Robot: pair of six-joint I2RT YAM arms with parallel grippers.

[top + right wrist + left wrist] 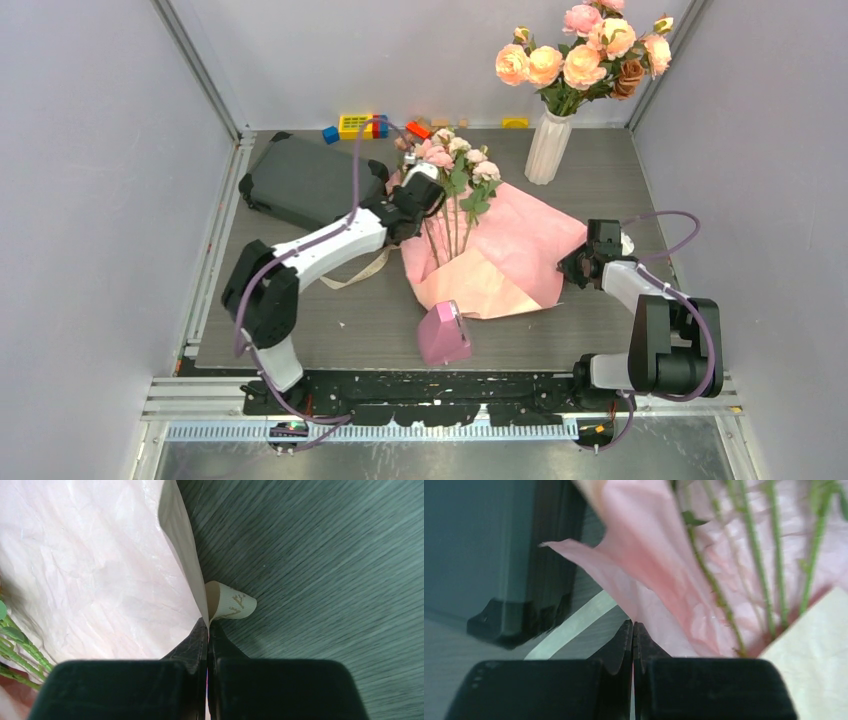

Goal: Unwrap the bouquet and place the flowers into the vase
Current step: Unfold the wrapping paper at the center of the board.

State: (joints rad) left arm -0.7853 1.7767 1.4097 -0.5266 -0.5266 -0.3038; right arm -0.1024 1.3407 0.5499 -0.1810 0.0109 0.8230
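On table (300, 330): one bouquet (510, 250), wrap spread open; one vase (548, 150) behind; two jaws, each pinching bouquet's paper edge.

Bouquet paper (520, 245): pale pink, cream underside
Flowers (455, 160): pink and cream heads, green stems
Vase (548, 150): white, vertical ribs
Ribbon (365, 272): beige, printed lettering
Table (330, 325): grey, fine wood grain
Wedge (443, 335): solid pink

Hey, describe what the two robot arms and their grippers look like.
The left arm and right arm each have white link shells, black joints and a purple cable looping alongside. The left gripper and right gripper have black, tapering fingers on blocky black bodies. No markings show.
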